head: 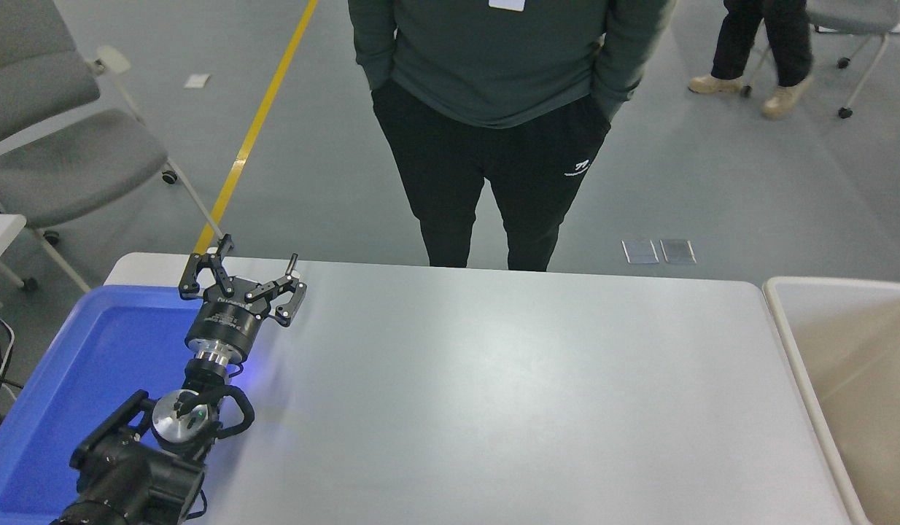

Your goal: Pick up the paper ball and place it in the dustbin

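Beige dustbin (844,379) sits well apart from left tool (242,273) (spread wide).

I'm in a lab or office hall: grey floor with a yellow line (257,124), wheeled chairs (63,157), my white bench (508,394).

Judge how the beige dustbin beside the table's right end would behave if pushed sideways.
The dustbin looks like plain moulded plastic and shows nothing inside, so it is probably light for its size. Its broad rectangular shape suggests sliding rather than tipping. The thick rounded rim likely stiffens the walls, though long sides may flex.
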